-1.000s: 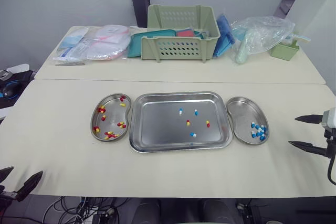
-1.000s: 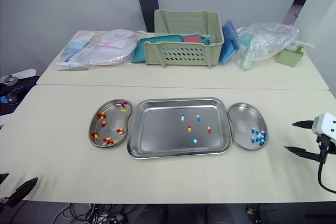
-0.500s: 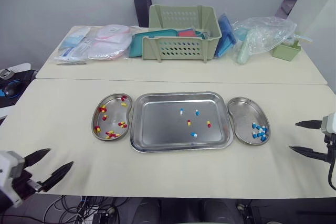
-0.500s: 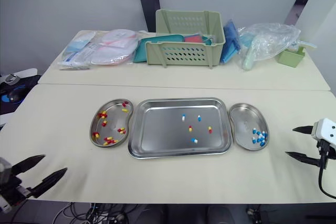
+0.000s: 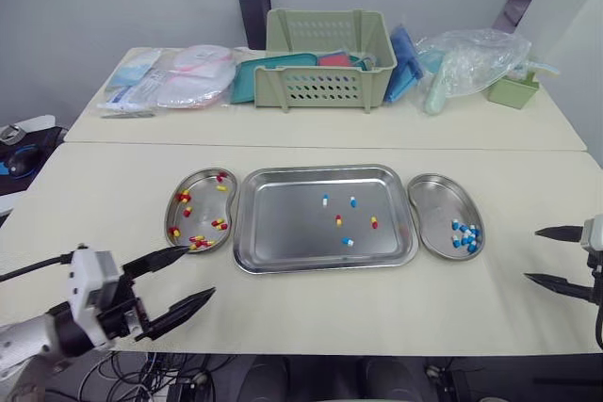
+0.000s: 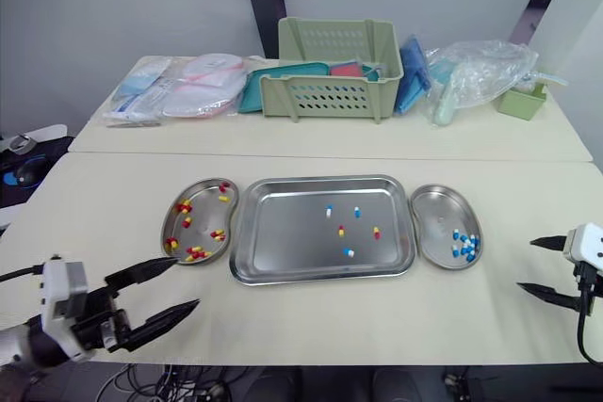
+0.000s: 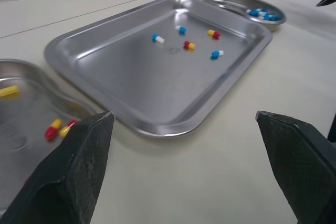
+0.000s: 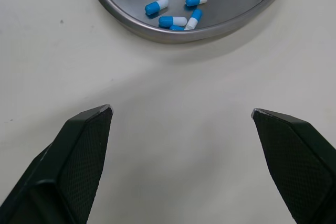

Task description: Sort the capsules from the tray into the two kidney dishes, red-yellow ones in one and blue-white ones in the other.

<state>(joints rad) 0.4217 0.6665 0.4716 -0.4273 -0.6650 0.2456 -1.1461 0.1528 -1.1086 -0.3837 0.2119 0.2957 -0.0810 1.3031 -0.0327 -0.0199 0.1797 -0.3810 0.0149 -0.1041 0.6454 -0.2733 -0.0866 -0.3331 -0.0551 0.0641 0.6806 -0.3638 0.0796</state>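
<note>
A steel tray (image 5: 283, 233) lies mid-table with three blue-white capsules (image 5: 324, 200) and two red-yellow capsules (image 5: 338, 220) spread over its right half. Left of it, a kidney dish (image 5: 202, 205) holds several red-yellow capsules (image 5: 193, 242). Right of it, a second kidney dish (image 5: 435, 202) holds several blue-white capsules (image 5: 464, 235). My left gripper (image 5: 201, 271) is open and empty, low over the table just in front of the left dish. My right gripper (image 5: 531, 253) is open and empty, over bare table to the right of the right dish. The right wrist view shows that dish's rim (image 8: 126, 22).
On the rear table stand a green slotted basket (image 5: 328, 58), wrapped medical packs (image 5: 170, 77), a clear plastic bag (image 5: 471, 63) and a small green box (image 5: 512, 91). Bare tabletop runs along the front edge between the two grippers.
My left gripper has come in from the table's front-left corner toward the left kidney dish. My right gripper has drifted slightly right and toward the front edge. Capsules have not moved.
</note>
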